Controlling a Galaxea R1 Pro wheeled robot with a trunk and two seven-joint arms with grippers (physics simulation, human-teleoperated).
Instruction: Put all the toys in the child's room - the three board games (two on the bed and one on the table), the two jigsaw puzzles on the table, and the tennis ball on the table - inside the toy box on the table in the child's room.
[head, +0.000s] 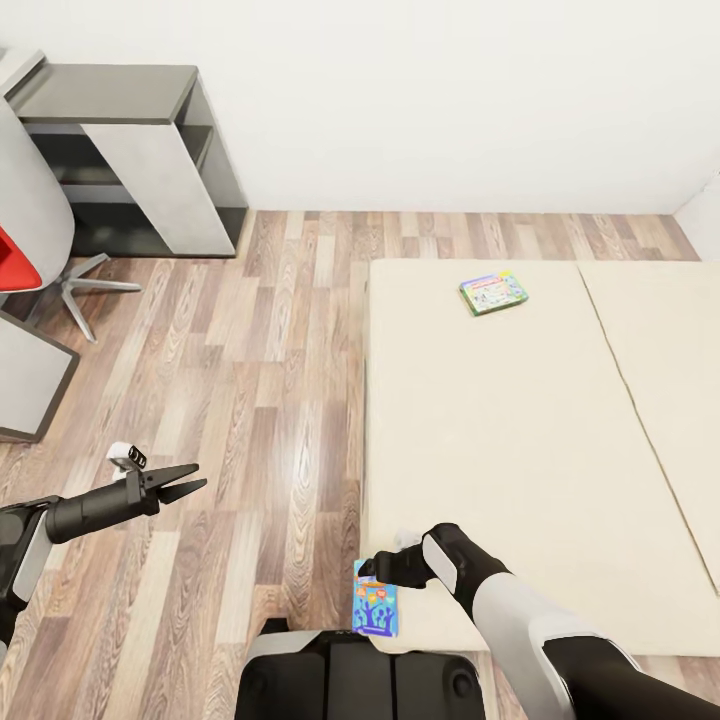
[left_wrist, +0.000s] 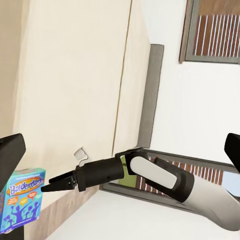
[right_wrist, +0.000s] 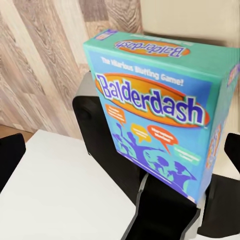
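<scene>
Balderdash box (head: 376, 600) near open right fingers (head: 372, 572) at bed (head: 520, 440) edge; left fingers (head: 183, 481) apart over floor (head: 240, 400); second game (head: 493, 293) on bed

Home bedroom, likely a child's. Cream bed (head: 520, 440) on the wood-plank floor (head: 250, 400) ahead of the right pincer (head: 378, 570). Grey shelf unit (head: 140, 160) and red chair (head: 30, 250) far beyond the left pincer (head: 185, 482), against a white wall.
</scene>
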